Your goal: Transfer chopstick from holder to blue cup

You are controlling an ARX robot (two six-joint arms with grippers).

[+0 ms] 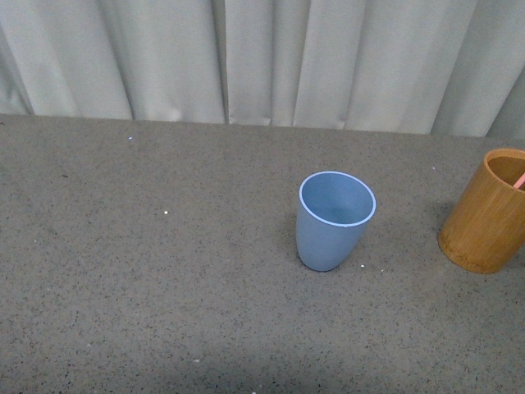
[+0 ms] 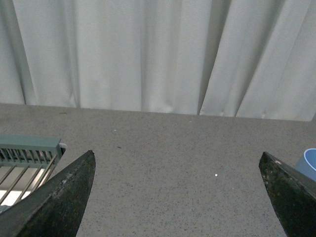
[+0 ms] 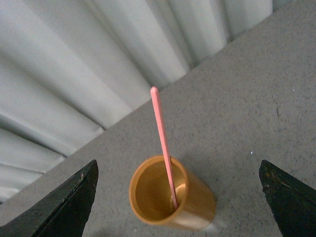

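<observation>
The blue cup (image 1: 335, 220) stands upright and empty near the middle of the grey table; its rim (image 2: 309, 163) shows at the edge of the left wrist view. At the right edge stands the orange-brown holder (image 1: 486, 212), with a bit of a pink chopstick (image 1: 519, 181) showing inside. In the right wrist view the holder (image 3: 173, 195) sits between the wide-apart fingers of my open right gripper (image 3: 177, 170), and one pink chopstick (image 3: 163, 143) leans out of it. My left gripper (image 2: 177, 165) is open over bare table, with nothing between its fingers. Neither arm appears in the front view.
A pale curtain (image 1: 262, 57) hangs along the table's far edge. A green slatted rack (image 2: 27, 153) lies beside the left gripper's finger in the left wrist view.
</observation>
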